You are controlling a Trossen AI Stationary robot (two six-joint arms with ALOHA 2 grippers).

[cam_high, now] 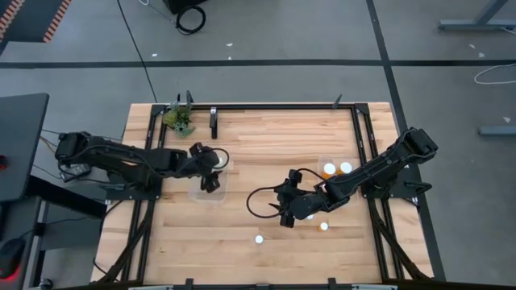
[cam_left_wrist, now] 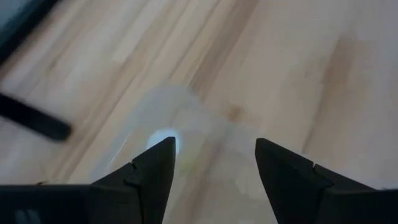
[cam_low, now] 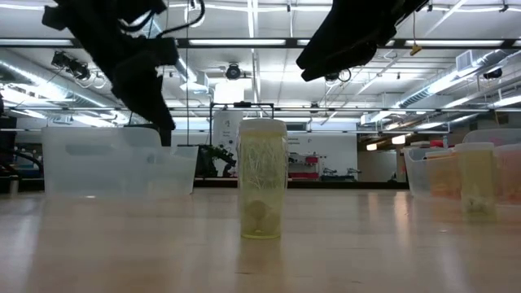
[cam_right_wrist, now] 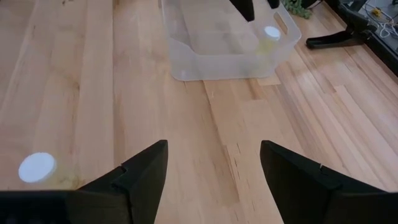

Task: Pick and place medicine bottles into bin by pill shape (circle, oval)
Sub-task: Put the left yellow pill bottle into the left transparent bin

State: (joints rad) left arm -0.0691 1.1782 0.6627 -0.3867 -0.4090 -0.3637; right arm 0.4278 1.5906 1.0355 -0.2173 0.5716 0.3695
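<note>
My left gripper (cam_high: 211, 184) is open and empty above the clear left bin (cam_high: 197, 193). One white-capped bottle (cam_high: 218, 159) stands in that bin and shows past the fingers in the left wrist view (cam_left_wrist: 163, 139). My right gripper (cam_high: 283, 214) is open and empty above the table's middle. Its wrist view looks across the table to the left bin (cam_right_wrist: 186, 59). A white-capped bottle (cam_high: 259, 238) stands near the front edge; its cap shows in the right wrist view (cam_right_wrist: 36, 167). Another bottle (cam_high: 324, 226) stands to the right of my right gripper.
A second clear bin (cam_high: 322, 161) at the right holds an amber bottle (cam_high: 329, 169) and a white-capped one (cam_high: 346, 167). A small green plant (cam_high: 179, 119) and a black stand (cam_high: 214, 122) are at the far edge. A black frame rail (cam_high: 274, 105) borders the table.
</note>
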